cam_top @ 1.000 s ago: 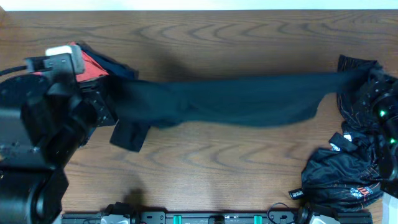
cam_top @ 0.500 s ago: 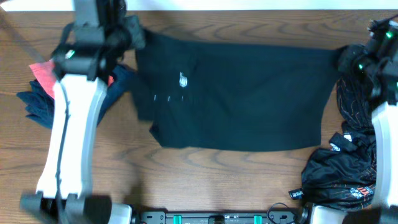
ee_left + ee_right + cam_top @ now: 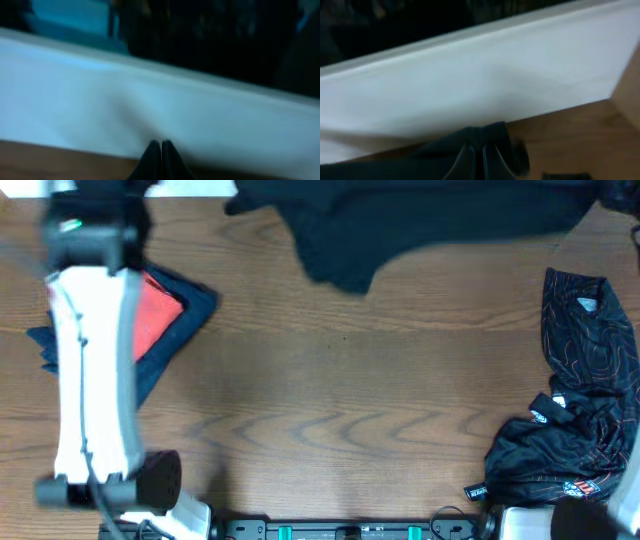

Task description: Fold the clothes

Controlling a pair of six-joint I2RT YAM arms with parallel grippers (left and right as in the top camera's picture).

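The black shirt (image 3: 400,220) hangs stretched along the far edge of the table, its upper part cut off by the top of the overhead view and a loose flap (image 3: 345,270) drooping lowest. My left gripper (image 3: 161,145) is shut; its blurred wrist view shows the fingers pressed together over the white wall, the cloth itself not distinct. My right gripper (image 3: 481,147) is shut on a black fold of the shirt (image 3: 445,150). Overhead, both grippers lie beyond the top edge. A black garment with thin wavy lines (image 3: 585,370) lies at the right.
My white left arm (image 3: 90,360) reaches from the near edge to the far left corner. Under it lies a red and blue garment (image 3: 160,320). More crumpled black clothing (image 3: 545,465) sits at the near right. A white wall (image 3: 470,85) borders the table's far edge.
Both arms have swept toward the far edge, carrying the shirt from the table's middle to the back. The spread shirt now shows only as a hanging band at the top.
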